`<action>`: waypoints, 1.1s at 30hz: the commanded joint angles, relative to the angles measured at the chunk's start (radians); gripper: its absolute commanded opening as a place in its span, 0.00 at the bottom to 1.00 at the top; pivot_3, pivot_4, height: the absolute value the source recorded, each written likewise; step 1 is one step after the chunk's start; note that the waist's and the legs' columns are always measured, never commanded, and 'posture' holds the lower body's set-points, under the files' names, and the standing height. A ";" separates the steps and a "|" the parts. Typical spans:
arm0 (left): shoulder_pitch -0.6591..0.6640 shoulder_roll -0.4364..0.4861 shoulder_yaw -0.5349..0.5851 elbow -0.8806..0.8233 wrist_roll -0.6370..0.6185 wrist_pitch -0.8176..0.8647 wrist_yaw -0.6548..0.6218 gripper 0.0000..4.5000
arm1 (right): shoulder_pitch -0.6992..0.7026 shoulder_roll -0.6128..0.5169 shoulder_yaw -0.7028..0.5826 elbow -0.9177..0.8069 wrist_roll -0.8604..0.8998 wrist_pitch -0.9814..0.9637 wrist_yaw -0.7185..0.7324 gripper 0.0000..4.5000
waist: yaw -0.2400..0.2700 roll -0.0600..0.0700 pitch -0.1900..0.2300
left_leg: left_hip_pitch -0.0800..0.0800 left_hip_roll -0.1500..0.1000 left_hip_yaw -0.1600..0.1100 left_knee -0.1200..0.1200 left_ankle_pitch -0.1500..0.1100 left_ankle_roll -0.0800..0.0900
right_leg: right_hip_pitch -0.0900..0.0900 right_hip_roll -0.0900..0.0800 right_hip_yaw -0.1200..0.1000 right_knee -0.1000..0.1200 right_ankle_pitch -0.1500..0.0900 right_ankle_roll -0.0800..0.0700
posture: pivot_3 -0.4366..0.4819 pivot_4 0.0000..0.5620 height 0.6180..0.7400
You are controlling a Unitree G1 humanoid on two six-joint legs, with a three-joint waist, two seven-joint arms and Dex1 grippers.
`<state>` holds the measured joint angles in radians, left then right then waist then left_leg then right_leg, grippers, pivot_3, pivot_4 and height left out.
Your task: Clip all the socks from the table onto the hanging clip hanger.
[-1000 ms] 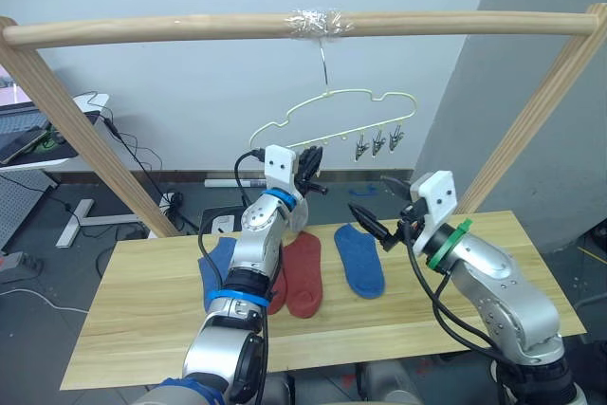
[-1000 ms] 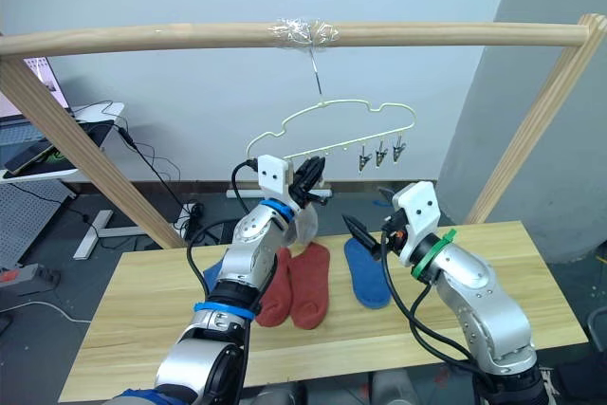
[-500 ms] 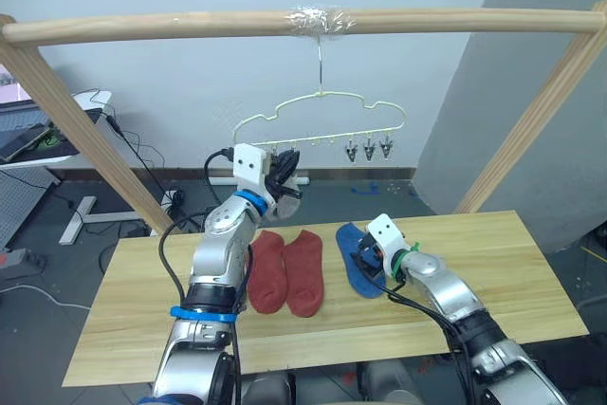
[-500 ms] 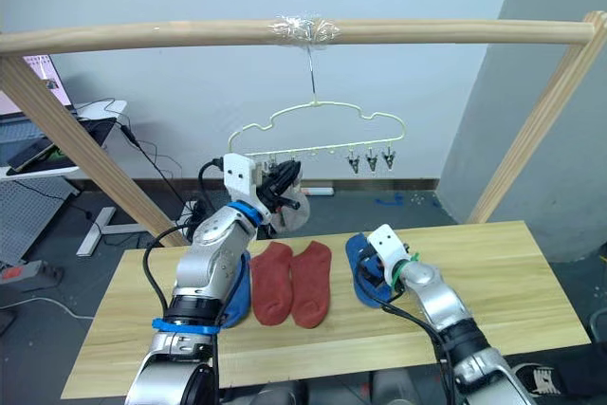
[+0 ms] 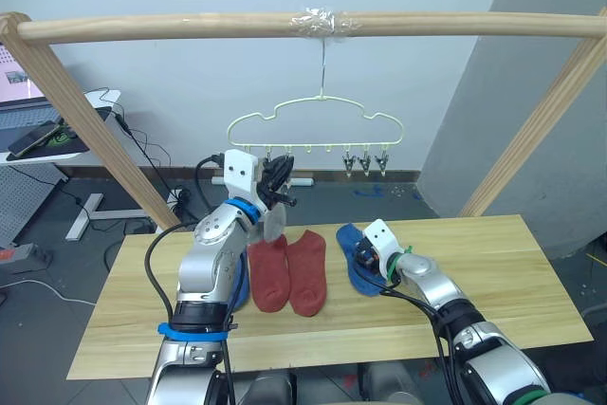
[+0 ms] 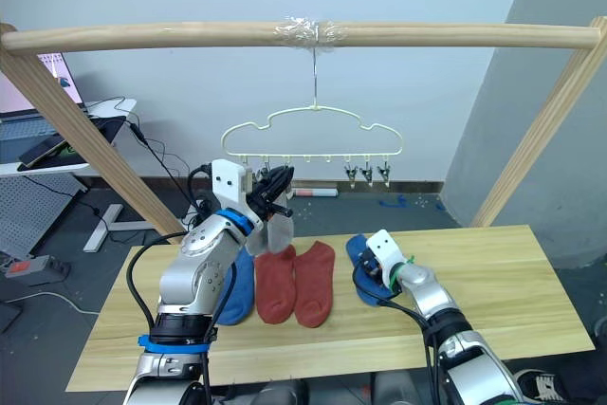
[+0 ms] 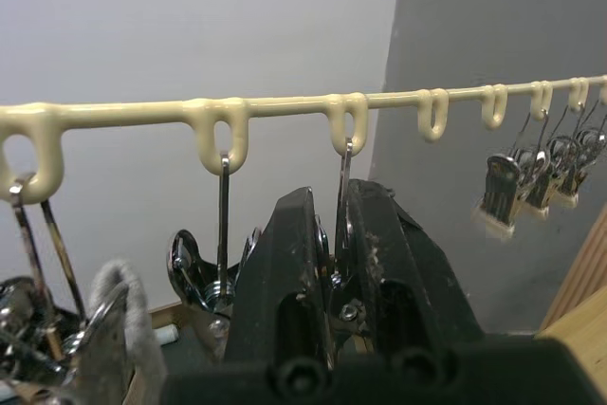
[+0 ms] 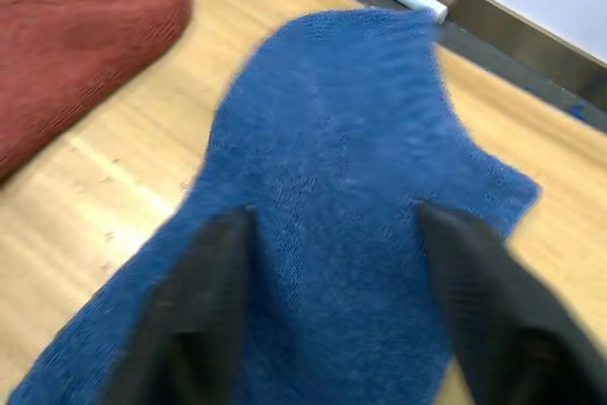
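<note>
Socks: head view, I count two rust-red socks [image 5: 288,272] and two blue on table [image 5: 531,301], grey sock [image 6: 280,232] already hanging from clip hanger [image 5: 314,122].
Left wrist view: left gripper [image 7: 331,234] pinching clip [image 7: 342,263].
Right wrist view: right gripper [image 8: 334,263] spread wide, both fingertips over blue sock [image 8: 322,234]; not yet gripped.

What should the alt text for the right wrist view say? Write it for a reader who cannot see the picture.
The right gripper, fingers spread open, is low over a blue sock lying flat on the light wooden table, both fingertips over the sock itself. The edge of a rust-red sock lies beside it.
</note>
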<state>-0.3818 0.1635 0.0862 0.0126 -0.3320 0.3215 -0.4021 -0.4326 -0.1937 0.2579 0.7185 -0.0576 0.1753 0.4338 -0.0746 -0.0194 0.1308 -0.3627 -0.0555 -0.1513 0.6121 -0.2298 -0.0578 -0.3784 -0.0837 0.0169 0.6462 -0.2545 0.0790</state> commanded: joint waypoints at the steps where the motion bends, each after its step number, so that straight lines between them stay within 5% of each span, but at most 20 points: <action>1: 0.002 0.018 0.022 -0.018 -0.014 0.018 0.007 0.04 | 0.055 -0.033 0.001 -0.034 -0.023 0.022 0.018 0.23 | 0.003 0.000 0.000 | 0.000 0.000 0.000 0.000 0.000 0.000 | 0.000 0.000 0.000 0.000 0.000 0.000 | 0.47 0.23 1.00; 4: -0.003 0.023 0.023 -0.012 -0.028 0.033 -0.003 0.04 | 0.102 -0.051 -0.001 -0.102 -0.021 0.022 0.029 0.01 | 0.007 0.000 0.000 | 0.000 0.000 0.000 0.000 0.000 0.000 | 0.000 0.000 0.000 0.000 0.000 0.000 | 0.46 0.23 1.00; 12: -0.041 -0.018 0.173 -0.010 -0.389 0.415 0.039 0.04 | 0.251 -0.085 -0.055 -0.612 0.079 0.148 0.089 0.00 | 0.007 0.002 0.002 | -0.001 0.000 0.000 0.000 0.000 0.000 | -0.001 0.000 0.000 0.000 0.000 0.000 | 0.42 0.22 1.00; 19: -0.075 -0.055 0.347 0.029 -0.713 0.680 0.209 0.04 | 0.352 -0.083 -0.064 -1.090 0.154 0.360 0.064 0.00 | 0.005 0.000 0.002 | -0.002 0.001 -0.002 0.000 0.000 0.000 | -0.001 0.001 -0.001 -0.001 -0.001 0.001 | 0.40 0.22 1.00; 33: -0.116 -0.059 0.359 0.069 -0.860 0.708 0.310 0.04 | 0.271 -0.025 -0.019 -1.208 0.192 0.491 0.023 0.00 | 0.006 0.000 0.003 | -0.002 0.001 0.000 -0.001 -0.001 -0.001 | -0.002 0.001 -0.001 -0.002 -0.001 0.000 | 0.37 0.23 1.00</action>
<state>-0.4951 0.0928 0.4452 0.0749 -1.1846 1.0279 -0.1055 -0.1420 -0.2193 0.2348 -0.4627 0.1174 0.6723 0.4546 -0.0690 -0.0196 0.1336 -0.3650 -0.0541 -0.1516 0.6105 -0.2306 -0.0589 -0.3809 -0.0831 0.0161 0.6436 -0.2556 0.0791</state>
